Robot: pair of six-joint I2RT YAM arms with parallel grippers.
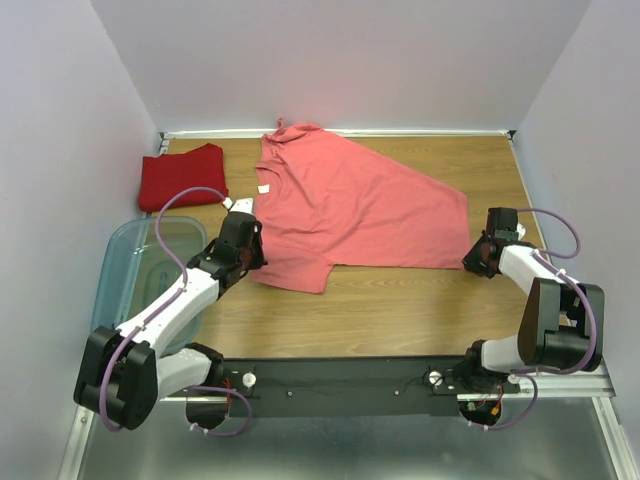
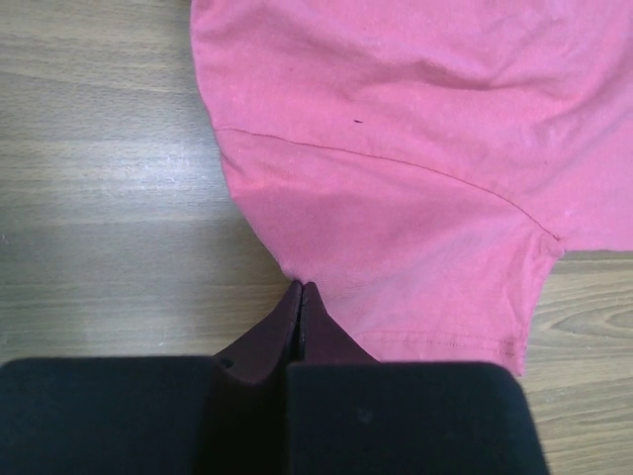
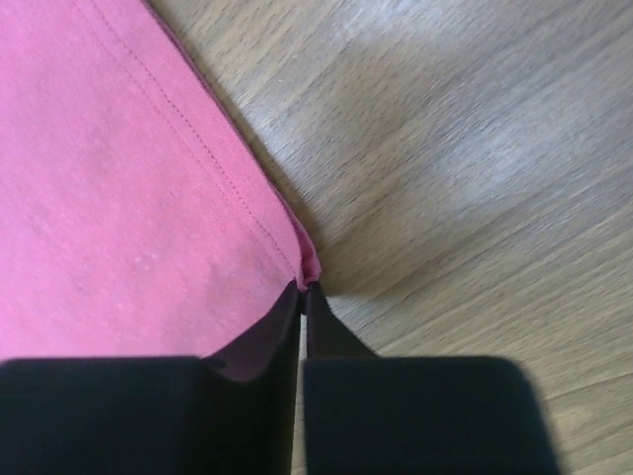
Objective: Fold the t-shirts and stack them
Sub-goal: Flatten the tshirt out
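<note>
The salmon-pink t-shirt lies spread flat across the middle of the table, collar toward the left. A deep red t-shirt sits folded at the back left. My left gripper is at the pink shirt's near-left edge by the sleeve. In the left wrist view its jaws are shut, and the cloth puckers where they pinch it. My right gripper is at the shirt's right hem corner. In the right wrist view it is shut on that corner of the pink shirt.
A clear bluish plastic bin stands at the left edge, partly under the left arm. White walls close in the table at the back and both sides. Bare wood lies between the shirt and the arm bases.
</note>
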